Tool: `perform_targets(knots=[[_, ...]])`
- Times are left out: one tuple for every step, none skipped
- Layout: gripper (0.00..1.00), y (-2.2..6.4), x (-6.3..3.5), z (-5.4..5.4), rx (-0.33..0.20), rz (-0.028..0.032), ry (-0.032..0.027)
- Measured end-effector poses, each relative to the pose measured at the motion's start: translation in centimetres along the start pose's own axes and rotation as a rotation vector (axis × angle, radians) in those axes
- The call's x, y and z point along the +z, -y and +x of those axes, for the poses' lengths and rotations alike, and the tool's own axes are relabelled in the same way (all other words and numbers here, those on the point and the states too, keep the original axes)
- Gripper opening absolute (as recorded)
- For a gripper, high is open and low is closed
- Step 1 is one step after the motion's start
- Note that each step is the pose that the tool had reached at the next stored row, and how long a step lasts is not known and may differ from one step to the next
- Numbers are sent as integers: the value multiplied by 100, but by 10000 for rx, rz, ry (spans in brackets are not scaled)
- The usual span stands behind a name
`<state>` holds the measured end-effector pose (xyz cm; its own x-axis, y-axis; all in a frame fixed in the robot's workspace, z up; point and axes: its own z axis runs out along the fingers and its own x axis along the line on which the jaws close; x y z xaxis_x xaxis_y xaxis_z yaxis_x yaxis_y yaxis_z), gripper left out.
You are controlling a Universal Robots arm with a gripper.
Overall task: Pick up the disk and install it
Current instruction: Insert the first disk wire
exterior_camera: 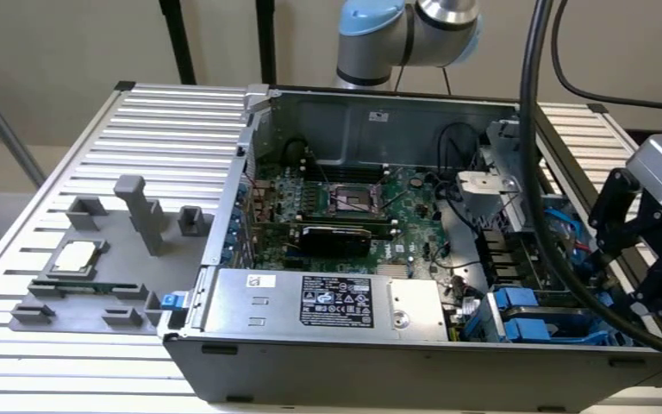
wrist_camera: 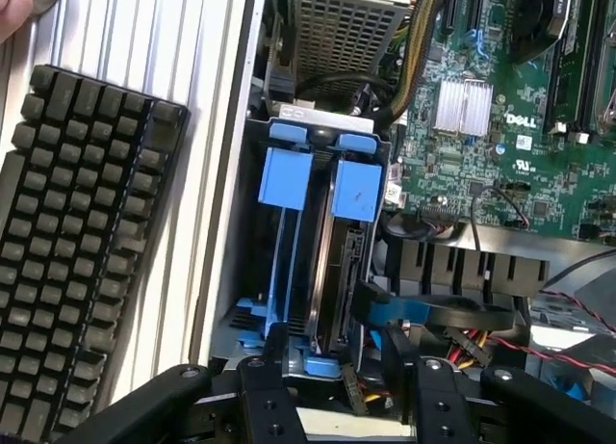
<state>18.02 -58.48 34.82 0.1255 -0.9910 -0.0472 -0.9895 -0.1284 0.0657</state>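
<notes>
The disk (wrist_camera: 339, 271) stands on edge in a slot of the blue drive cage (wrist_camera: 289, 174). I see it as a dark metal slab with a blue rail tab on its end, and its label is hidden. My gripper (wrist_camera: 337, 372) hangs just over the cage's near end. It is open, with one black finger (wrist_camera: 265, 391) on each side of the disk's end and nothing between them. In the exterior view the gripper (exterior_camera: 653, 293) is above the cage (exterior_camera: 533, 315), at the open computer case's corner nearest the camera on the exterior view's right.
A black keyboard (wrist_camera: 77, 251) lies on the slatted table beside the case. A person's fingertip (wrist_camera: 17, 11) shows at the picture's edge. The motherboard (wrist_camera: 500, 126) and power supply (exterior_camera: 320, 297) fill the case. A grey fixture holding a processor chip (exterior_camera: 75, 256) sits to the exterior view's left. Thick black cables (exterior_camera: 534, 129) hang by the arm.
</notes>
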Motion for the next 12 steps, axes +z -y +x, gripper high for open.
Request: perform_targets(knots=[[0, 0, 0, 0, -16, 0, 3], [0, 0, 0, 0, -31, 0, 5], [0, 0, 0, 0, -46, -1, 8], [0, 0, 1, 0, -60, -1, 10], [0, 0, 0, 0, -75, -2, 11], [0, 0, 0, 0, -88, -2, 12], [0, 0, 0, 0, -102, -2, 13], [0, 0, 0, 0, -114, -3, 14], [0, 0, 0, 0, -126, -3, 14], [0, 0, 0, 0, -137, -4, 14], [0, 0, 0, 0, -148, -4, 16], [0, 0, 0, 0, -160, -4, 17]])
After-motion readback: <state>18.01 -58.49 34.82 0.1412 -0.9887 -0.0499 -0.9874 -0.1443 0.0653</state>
